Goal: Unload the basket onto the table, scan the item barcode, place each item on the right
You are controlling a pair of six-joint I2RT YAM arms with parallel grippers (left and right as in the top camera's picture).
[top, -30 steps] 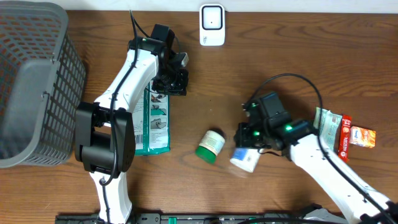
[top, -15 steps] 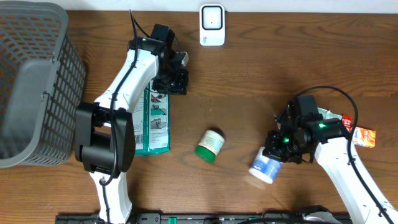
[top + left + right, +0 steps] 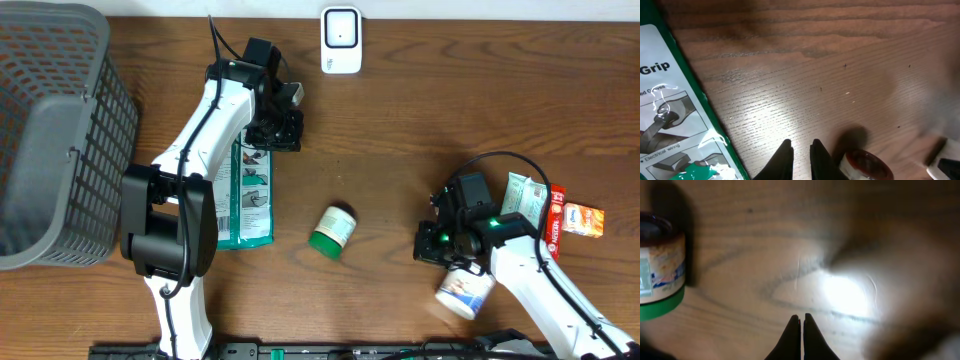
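The right gripper sat in the lower right of the overhead view, its fingers pressed together on nothing; its own wrist view showed the tips meeting over bare wood, a bright glare ahead of them. The left gripper sat in the upper left-centre, just above the top end of the green package; its fingers were drawn in to a narrow slit, also with nothing between them.

Two loose things could have been the item to scan. A green-capped jar lay on its side near the middle of the table, apart from both arms; its long axis ran from upper right to lower left, cap toward the lower left. A white bottle with a blue label lay at the lower right, right against the right arm and below its gripper; it was too blurred to read how its axis ran.

The jar lay to the left of the right gripper and down and to the right of the left one; the right looked slightly nearer, though not by much. The right wrist view caught the jar at its left edge, well off the line of the fingers; so a reach for it would probably have called for opening up and swinging left. The scanner stood at the top centre, well apart from both items and closer to the left arm; the grey basket filled the upper left.
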